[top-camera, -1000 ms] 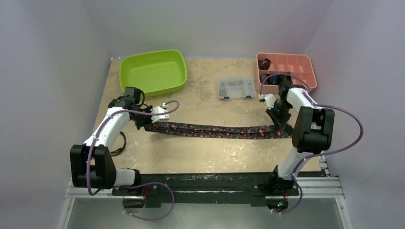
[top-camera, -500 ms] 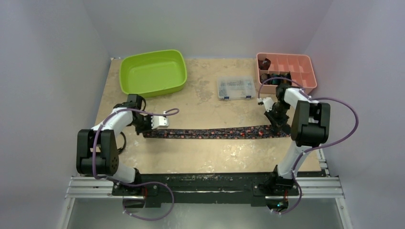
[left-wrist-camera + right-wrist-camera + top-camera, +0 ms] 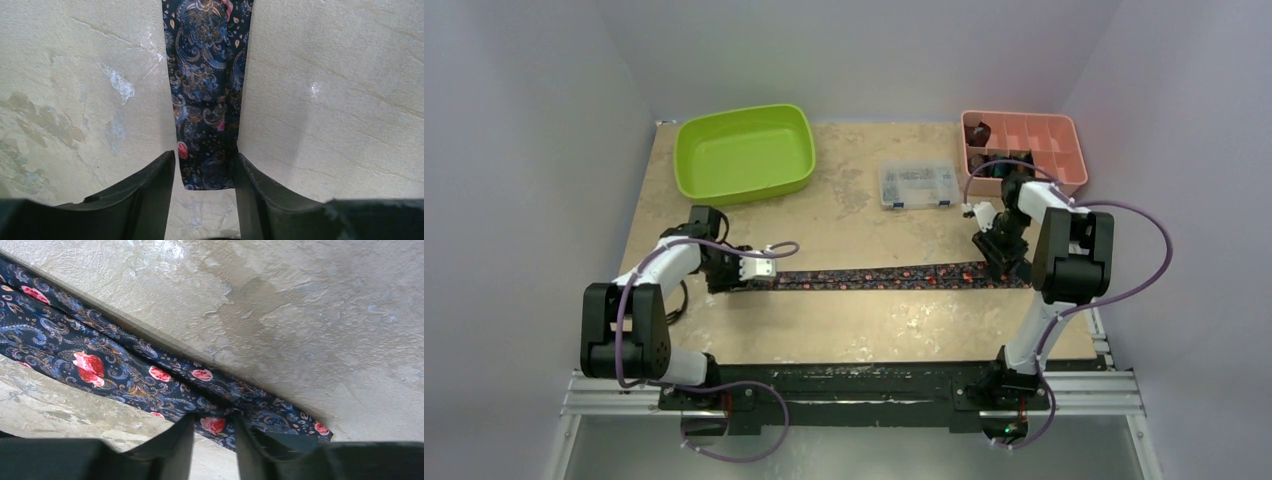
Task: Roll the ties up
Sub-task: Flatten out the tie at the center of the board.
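A long dark tie (image 3: 874, 277) with red-pink flowers lies flat and straight across the table, left to right. My left gripper (image 3: 727, 281) is at its narrow left end. In the left wrist view, that end (image 3: 207, 100) lies on the table between the parted jaws of the open gripper (image 3: 204, 157). My right gripper (image 3: 1002, 266) is low over the wide right end. There the fabric (image 3: 115, 370) lies under and between the separated fingers of that open gripper (image 3: 212, 420). A small dark rolled tie (image 3: 977, 131) sits in the pink tray.
The pink compartment tray (image 3: 1064, 150) stands at the back right, just behind the right arm. A clear plastic box of small parts (image 3: 916, 185) is at the back centre. A lime-green bin (image 3: 744, 150) is at the back left.
Both arms have come down and the tie, which hung slightly between them, now lies flat on the table. Both grippers have gone from shut on the tie's ends to open.
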`<action>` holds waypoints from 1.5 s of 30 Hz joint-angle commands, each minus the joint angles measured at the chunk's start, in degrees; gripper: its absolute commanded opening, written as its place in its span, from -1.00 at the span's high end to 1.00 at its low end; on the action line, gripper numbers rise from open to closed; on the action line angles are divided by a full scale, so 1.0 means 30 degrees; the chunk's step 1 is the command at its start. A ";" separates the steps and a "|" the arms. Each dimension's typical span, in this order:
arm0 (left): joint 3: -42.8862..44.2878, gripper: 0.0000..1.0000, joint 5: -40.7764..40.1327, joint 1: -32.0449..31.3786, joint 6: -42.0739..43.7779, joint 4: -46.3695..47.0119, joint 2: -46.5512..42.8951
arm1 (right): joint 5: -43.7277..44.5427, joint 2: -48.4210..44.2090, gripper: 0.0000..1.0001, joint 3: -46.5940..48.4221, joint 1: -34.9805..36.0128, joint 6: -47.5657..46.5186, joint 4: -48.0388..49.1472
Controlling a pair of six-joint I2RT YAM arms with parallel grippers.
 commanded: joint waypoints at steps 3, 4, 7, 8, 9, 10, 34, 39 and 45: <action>0.1554 -0.52 0.1679 0.0157 -0.2019 -0.1363 -0.2384 | -0.1662 -0.0851 0.03 0.1737 -0.0286 -0.0346 -0.1444; 0.2164 -0.61 0.2021 0.0157 -0.3021 -0.1686 -0.2722 | -0.2245 -0.0991 0.01 0.2446 -0.0427 -0.0238 -0.2264; 0.4120 -0.93 0.3155 0.0157 -0.6526 -0.2454 -0.3757 | -0.3741 -0.1290 0.00 0.3989 -0.1001 -0.0088 -0.3933; 0.4616 -0.98 0.3615 0.0603 -0.7525 -0.2438 -0.4120 | -0.4018 -0.1401 0.01 0.4170 -0.1197 -0.0085 -0.4234; 0.4865 -1.00 0.3881 0.0681 -0.8594 -0.1975 -0.4583 | -0.4184 -0.1521 0.02 0.4147 -0.1419 -0.0048 -0.4345; 0.4892 -1.00 0.4189 0.0746 -1.0232 -0.1298 -0.5135 | -0.4219 -0.1587 0.03 0.3978 -0.1641 0.0008 -0.4326; 0.4021 -1.00 0.5033 0.1106 -0.7484 -0.1964 -0.1556 | 0.3440 0.1261 0.61 -0.0486 -0.4077 0.1110 0.3021; 0.4005 -1.00 0.5186 0.0475 -0.7699 -0.1665 -0.1949 | 0.5142 0.1257 0.60 0.0148 -0.5706 -0.0370 0.3928; 0.4169 -1.00 0.5080 -0.0322 -0.8535 -0.1331 -0.1992 | 0.4827 0.0867 0.59 0.1994 -0.6762 -0.0999 0.3500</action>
